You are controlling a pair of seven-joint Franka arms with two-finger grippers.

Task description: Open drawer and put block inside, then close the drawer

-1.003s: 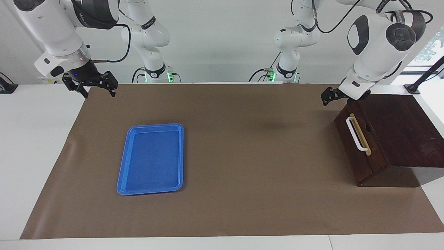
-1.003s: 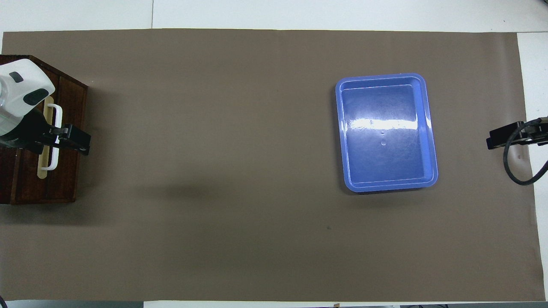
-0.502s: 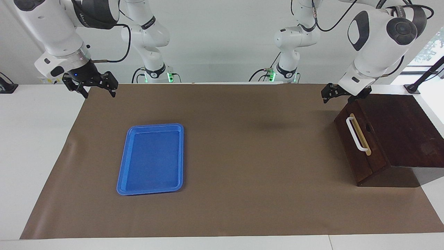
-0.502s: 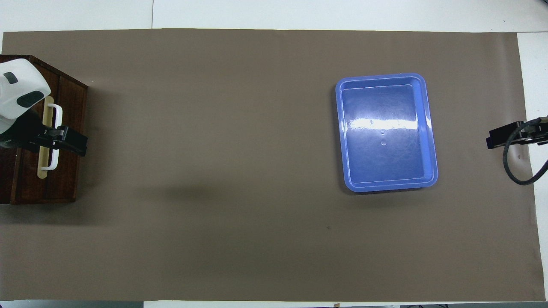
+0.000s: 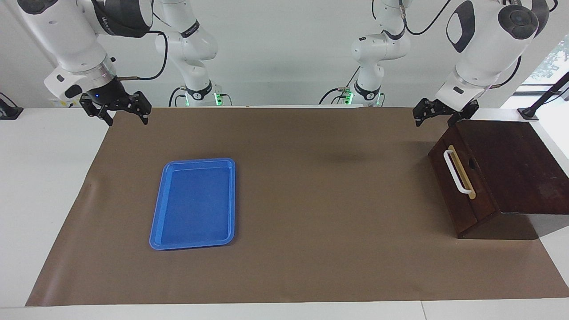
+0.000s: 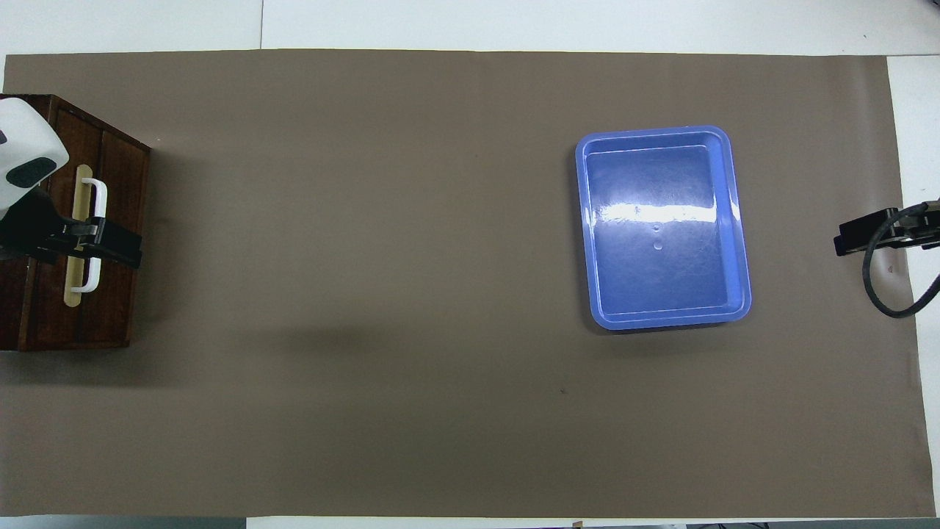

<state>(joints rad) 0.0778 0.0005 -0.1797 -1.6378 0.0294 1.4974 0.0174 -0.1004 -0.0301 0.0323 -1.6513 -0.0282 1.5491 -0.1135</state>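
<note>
drawer [image 5: 460, 178] shut in box [image 5: 511, 164], under and just off left gripper [image 5: 442, 113] fingers. tray [image 5: 193, 204] well off right gripper [image 5: 118, 109] fingers, farther out.

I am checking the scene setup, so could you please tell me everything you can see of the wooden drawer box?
The drawer box is dark brown wood with a flat top, standing on the brown mat at the left arm's end of the table. Its single drawer is shut, its dark front bearing a white bar handle on a tan strip. The left gripper hangs above the box's front edge, not touching it. Nothing rests on the box.
</note>
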